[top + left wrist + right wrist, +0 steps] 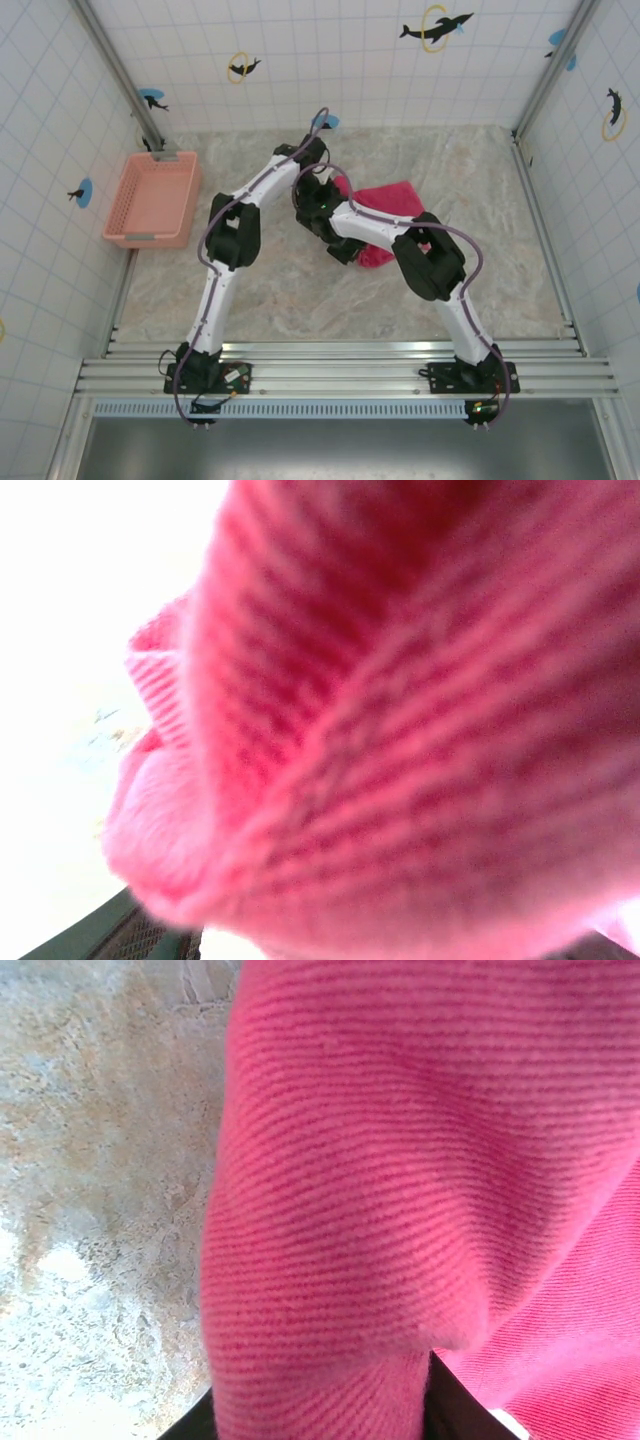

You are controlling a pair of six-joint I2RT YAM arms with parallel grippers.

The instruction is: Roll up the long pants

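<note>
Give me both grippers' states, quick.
Left gripper: part open; the pants are draped right over its camera.
Right gripper: looks closed on the pants, with fabric bunched between its fingers.

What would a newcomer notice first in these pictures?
The pink-red long pants lie bunched at the middle of the table, with the left arm and right arm both bent over them. Both wrist cameras show their ribbed fabric close-up. A pale pink basket sits at the table's left edge.
</note>
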